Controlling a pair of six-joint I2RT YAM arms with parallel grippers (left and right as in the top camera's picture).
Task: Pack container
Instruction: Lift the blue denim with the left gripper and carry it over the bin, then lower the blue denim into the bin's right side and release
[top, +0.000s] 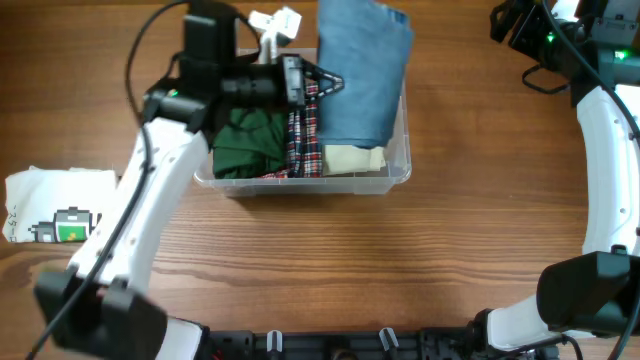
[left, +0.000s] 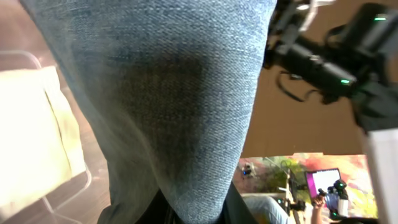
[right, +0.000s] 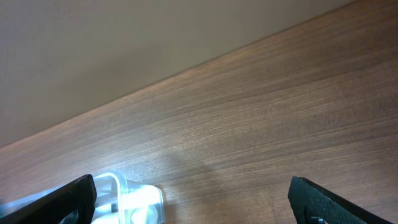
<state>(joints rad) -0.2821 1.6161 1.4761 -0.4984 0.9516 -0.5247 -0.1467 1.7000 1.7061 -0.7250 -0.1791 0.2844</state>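
Observation:
The container (top: 400, 172), a clear plastic bin, sits at the table's back centre. Inside lie a green garment (top: 245, 140), a plaid garment (top: 305, 135) and a cream one (top: 355, 158). Blue jeans (top: 360, 70) hang over its right half and past its back rim. My left gripper (top: 328, 84) is at the jeans' left edge, shut on the denim, which fills the left wrist view (left: 161, 93). My right gripper (top: 505, 25) hovers at the far right back, open and empty; its fingers (right: 74, 199) stand wide apart over bare wood, with a container corner (right: 134, 199) by the left one.
A white folded garment with a small printed picture (top: 60, 205) lies at the left table edge. A white part of my left gripper shows over the bin's back rim. The right arm (top: 610, 150) arcs along the right side. Bare wood (top: 480, 200) lies right of the bin.

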